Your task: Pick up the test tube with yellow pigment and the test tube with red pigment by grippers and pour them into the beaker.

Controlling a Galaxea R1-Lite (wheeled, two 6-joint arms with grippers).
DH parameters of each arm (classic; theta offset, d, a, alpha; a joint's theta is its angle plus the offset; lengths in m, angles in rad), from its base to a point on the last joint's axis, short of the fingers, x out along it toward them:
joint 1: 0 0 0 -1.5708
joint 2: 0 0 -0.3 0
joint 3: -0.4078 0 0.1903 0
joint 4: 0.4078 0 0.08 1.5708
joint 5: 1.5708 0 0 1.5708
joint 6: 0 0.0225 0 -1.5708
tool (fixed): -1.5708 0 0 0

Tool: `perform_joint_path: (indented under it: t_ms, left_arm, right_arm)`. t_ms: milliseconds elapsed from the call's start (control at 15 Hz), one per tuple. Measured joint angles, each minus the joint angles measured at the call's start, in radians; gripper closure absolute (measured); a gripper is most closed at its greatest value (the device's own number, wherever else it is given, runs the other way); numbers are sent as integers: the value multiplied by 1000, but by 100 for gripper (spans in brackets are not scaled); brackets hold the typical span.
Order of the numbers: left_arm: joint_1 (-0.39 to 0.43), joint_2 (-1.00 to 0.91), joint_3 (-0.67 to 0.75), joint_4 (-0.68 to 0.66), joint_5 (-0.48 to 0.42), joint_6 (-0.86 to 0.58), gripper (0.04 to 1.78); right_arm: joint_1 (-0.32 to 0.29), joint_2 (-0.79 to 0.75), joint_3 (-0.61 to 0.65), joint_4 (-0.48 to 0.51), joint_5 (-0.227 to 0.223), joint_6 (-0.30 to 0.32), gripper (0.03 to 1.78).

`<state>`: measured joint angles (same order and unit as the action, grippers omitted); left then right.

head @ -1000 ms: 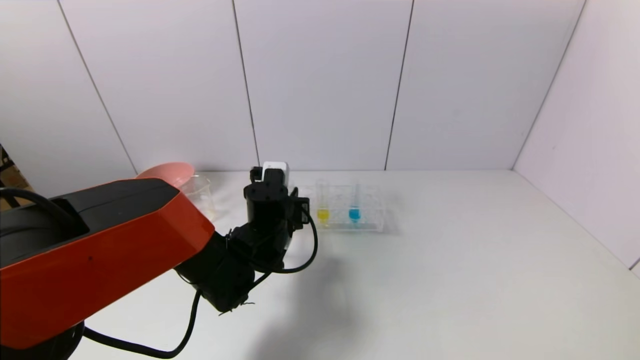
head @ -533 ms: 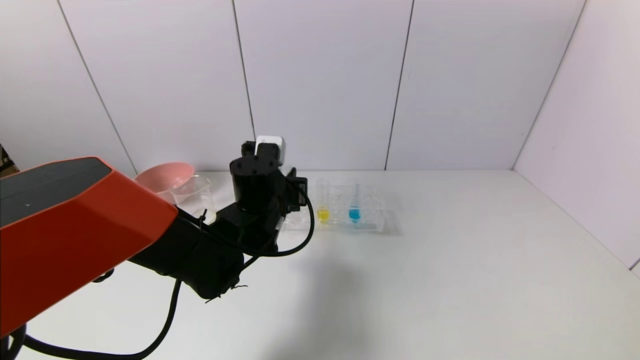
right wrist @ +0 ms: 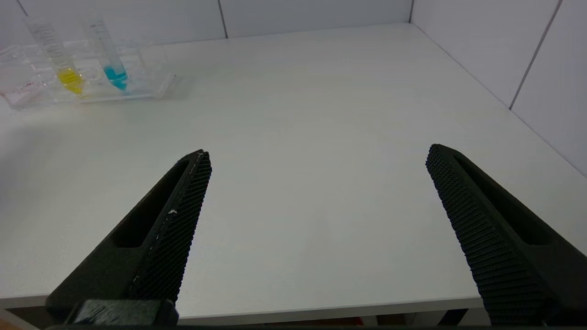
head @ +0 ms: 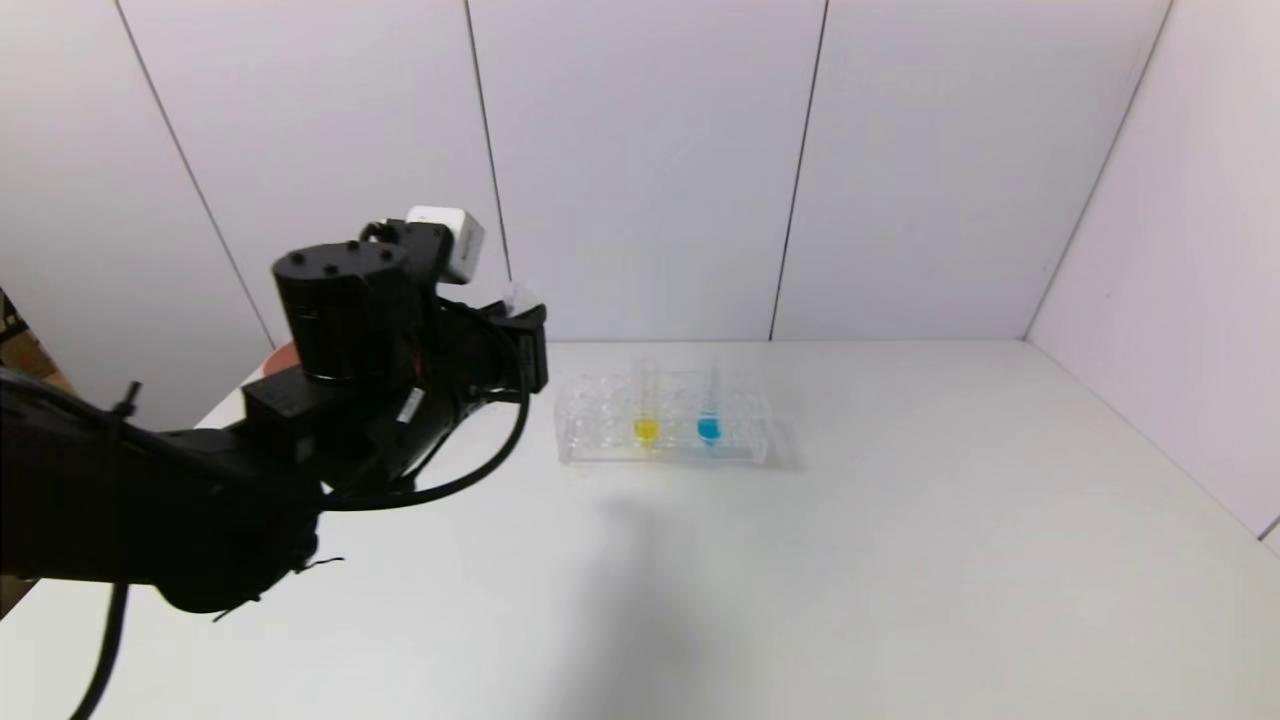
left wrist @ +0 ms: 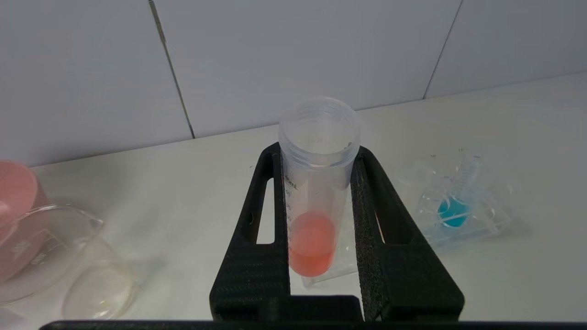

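Observation:
My left gripper point(left wrist: 318, 153) is shut on the test tube with red pigment point(left wrist: 314, 220) and holds it upright in the air, to the left of the rack. In the head view the left gripper point(head: 520, 340) is raised above the table's back left. The beaker point(left wrist: 50, 247) stands below it and to the side, next to the pink bowl; in the head view my arm hides it. The test tube with yellow pigment point(head: 646, 405) stands in the clear rack point(head: 600, 425); it also shows in the right wrist view point(right wrist: 64, 64). My right gripper point(right wrist: 318, 156) is open and empty over the table's front edge.
A blue-liquid tube point(head: 709, 410) stands in the rack to the right of the yellow one. The pink bowl point(left wrist: 16, 201) sits at the back left by the wall. White walls close the table at the back and right.
My left arm has risen and swung to the left, away from the rack, carrying the red tube. The rack's left end is now uncovered; the beaker and bowl are now hidden in the head view.

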<state>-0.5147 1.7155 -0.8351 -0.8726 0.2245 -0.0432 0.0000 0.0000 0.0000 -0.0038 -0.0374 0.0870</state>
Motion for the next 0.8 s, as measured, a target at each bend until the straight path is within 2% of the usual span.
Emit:
perform_joint_path:
  t_ms: [333, 533, 667, 800]
  left_arm:
    - [371, -205, 34, 273, -417, 37, 140]
    - [594, -240, -41, 440, -682, 133, 140]
    - [687, -208, -141, 561, -814, 231, 140]
    - [741, -153, -263, 695, -879, 337, 140]
  right_arm:
    - [0, 0, 0, 0, 0, 0, 10]
    - [0, 0, 0, 0, -1, 0, 10]
    - [0, 0, 0, 0, 0, 0, 10]
    - [0, 0, 0, 0, 0, 0, 10]
